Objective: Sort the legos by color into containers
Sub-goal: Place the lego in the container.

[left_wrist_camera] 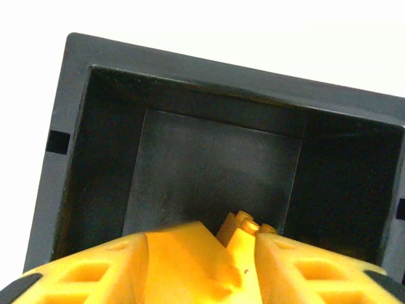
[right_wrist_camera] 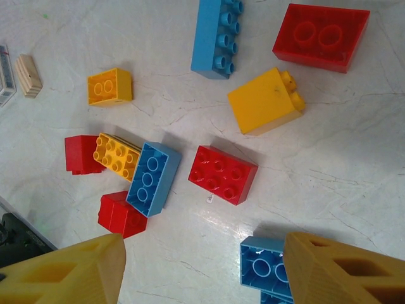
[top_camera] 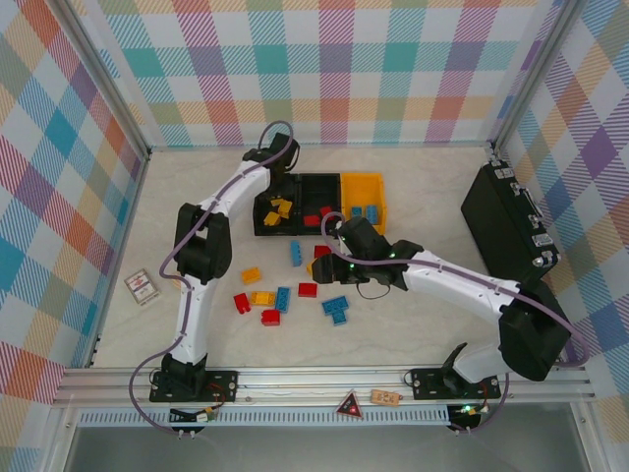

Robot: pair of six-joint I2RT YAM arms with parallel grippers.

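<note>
Over the left black bin the left gripper is opening; that bin holds yellow bricks, the middle black bin red bricks, the yellow-orange bin blue bricks. The right gripper hangs above the table, fingers spread wide, holding nothing; loose legos lie under it: red brick, blue brick, yellow brick.
</note>
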